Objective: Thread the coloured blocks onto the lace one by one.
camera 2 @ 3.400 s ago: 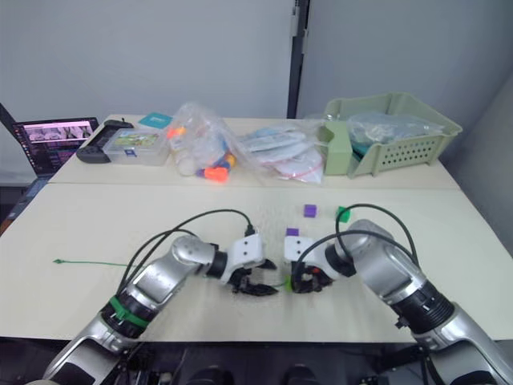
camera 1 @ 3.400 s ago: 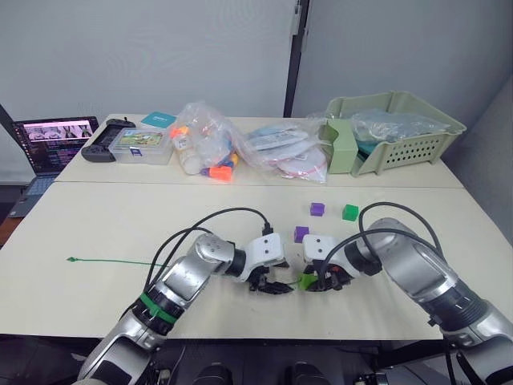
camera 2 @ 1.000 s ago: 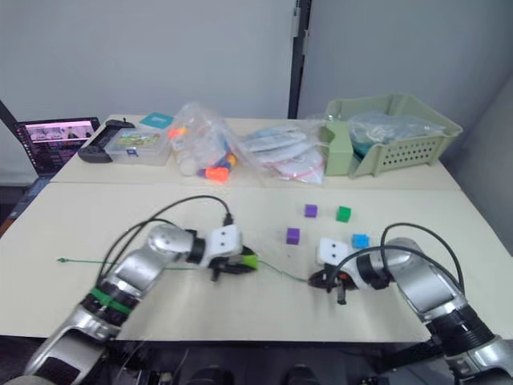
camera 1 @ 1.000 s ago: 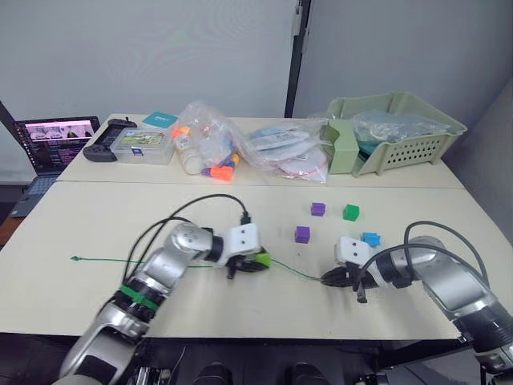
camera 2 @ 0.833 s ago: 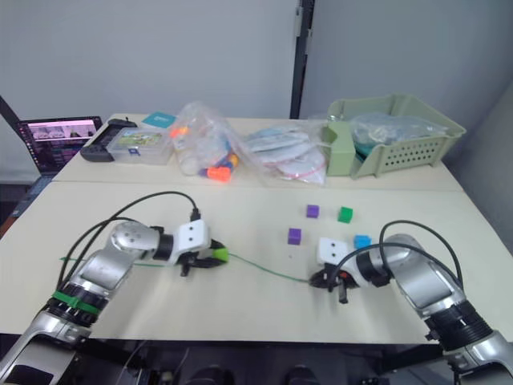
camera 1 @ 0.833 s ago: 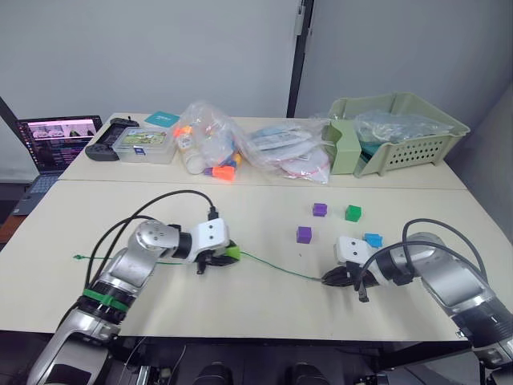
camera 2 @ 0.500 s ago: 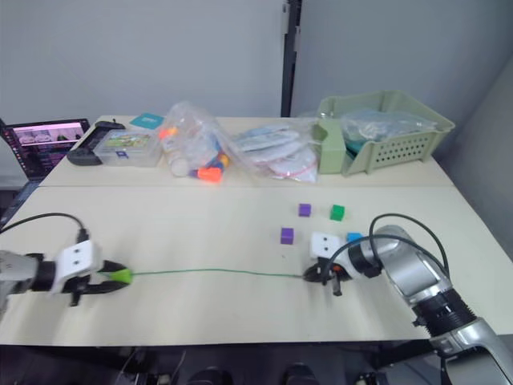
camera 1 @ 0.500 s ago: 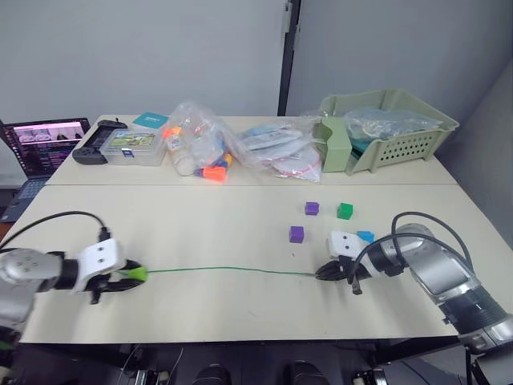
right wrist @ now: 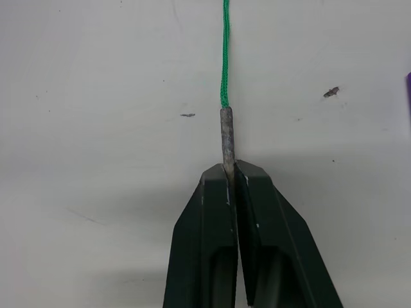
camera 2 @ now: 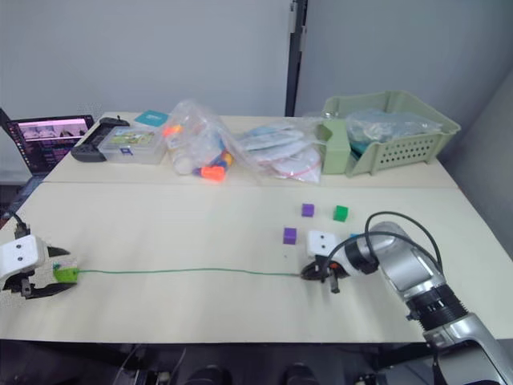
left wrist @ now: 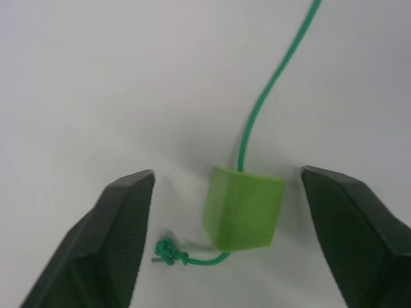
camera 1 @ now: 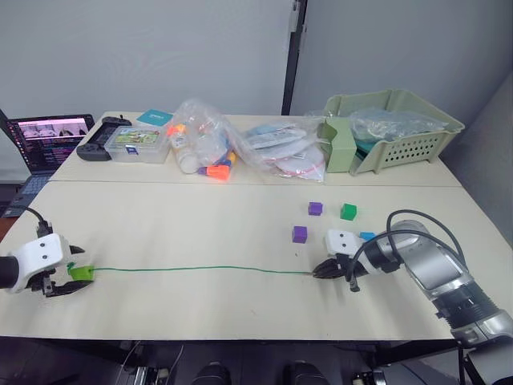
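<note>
A lime green block (left wrist: 244,206) rests on the table at the far left, strung on the lace (camera 1: 200,269) just ahead of its knotted end (left wrist: 168,251). My left gripper (left wrist: 226,176) is open, one finger on each side of the block and neither touching it. The lace runs straight across the table to its grey tip (right wrist: 226,131), and my right gripper (right wrist: 229,170) is shut on that tip. Beyond the right gripper lie two purple blocks (camera 1: 299,233) (camera 1: 315,208), a dark green block (camera 1: 348,212) and a blue block (camera 1: 367,237).
Along the back of the table sit a laptop (camera 1: 52,138), a black controller (camera 1: 96,146), a clear plastic box (camera 1: 135,144), bags of toy pieces (camera 1: 204,144) and a green basket (camera 1: 393,128). The table's front edge is close to both grippers.
My left gripper carried the lime block leftward along the lace to the knotted end, and its fingers now stand apart from it. The right gripper closed on the tip.
</note>
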You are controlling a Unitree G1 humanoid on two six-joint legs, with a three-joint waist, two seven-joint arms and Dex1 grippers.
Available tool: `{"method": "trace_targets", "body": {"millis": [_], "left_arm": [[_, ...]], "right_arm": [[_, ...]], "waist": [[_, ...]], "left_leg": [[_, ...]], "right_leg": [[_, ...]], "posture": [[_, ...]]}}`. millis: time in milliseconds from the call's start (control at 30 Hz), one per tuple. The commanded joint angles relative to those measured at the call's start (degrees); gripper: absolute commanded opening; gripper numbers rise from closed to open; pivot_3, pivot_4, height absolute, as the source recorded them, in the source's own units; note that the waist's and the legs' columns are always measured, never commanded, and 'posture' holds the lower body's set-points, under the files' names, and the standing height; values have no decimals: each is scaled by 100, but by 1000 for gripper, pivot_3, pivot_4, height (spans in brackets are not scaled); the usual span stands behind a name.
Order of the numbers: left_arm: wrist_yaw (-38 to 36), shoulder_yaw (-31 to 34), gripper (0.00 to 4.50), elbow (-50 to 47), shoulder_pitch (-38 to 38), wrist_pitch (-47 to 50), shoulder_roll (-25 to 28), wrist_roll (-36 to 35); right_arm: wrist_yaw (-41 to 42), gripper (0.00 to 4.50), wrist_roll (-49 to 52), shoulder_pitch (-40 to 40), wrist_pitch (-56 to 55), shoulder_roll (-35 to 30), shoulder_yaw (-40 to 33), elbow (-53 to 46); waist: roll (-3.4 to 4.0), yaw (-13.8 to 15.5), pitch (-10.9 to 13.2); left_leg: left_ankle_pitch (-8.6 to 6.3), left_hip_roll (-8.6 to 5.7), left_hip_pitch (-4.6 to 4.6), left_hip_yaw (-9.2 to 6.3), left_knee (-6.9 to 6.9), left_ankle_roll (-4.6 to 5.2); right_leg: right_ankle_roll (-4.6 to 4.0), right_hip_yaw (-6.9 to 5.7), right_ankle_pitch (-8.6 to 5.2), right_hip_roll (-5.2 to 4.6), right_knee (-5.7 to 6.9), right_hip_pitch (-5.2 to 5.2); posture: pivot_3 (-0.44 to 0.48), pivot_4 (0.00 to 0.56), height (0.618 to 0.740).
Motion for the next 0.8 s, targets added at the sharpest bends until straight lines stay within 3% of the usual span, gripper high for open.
{"method": "trace_targets", "body": {"millis": [33,100,300,467,633,800], "left_arm": [[-209,184,4470,-841,-309,511,-76,-492],[-272,150,4470,-1737,-379,1134,-257,-841],[170,-430,4470,-3699,-715,1938,-1084,-769],[741,-1202,4470,-4848,-934,2960,-2615,-1112],[1044,-2119,4470,-4611,-973,3103,-3886,-705],[1046,-2551,4470,-3618,-1016,2742,-4524,-350]], "right_arm": [[75,0,48,22,15,-12,-52,-68],[81,0,64,33,54,-9,-80,-95],[28,0,156,97,314,18,-177,-361],[-49,0,211,185,582,3,-240,-652],[-123,0,281,237,839,-36,-258,-921],[-295,0,383,304,1211,-21,-306,-1218]], "waist": [[-1,6,0],[-2,25,0],[-3,14,0],[-3,11,0],[-3,5,0],[-2,11,0]], "left_leg": [[0,0,-1,0,0,0],[0,0,-1,-1,1,0],[1,-6,-9,-4,5,-2],[1,-10,-16,-14,9,-1],[1,-17,-41,-27,38,-1],[1,-19,-43,-32,57,0]], "right_leg": [[0,0,0,0,0,0],[1,0,0,0,0,2],[5,6,3,-1,1,0],[11,8,7,-1,3,-1],[22,10,13,0,2,-6],[22,8,13,2,3,-1]], "posture": [[0,150,740],[0,150,740],[0,150,740],[0,150,740],[0,150,740],[0,150,740]]}}
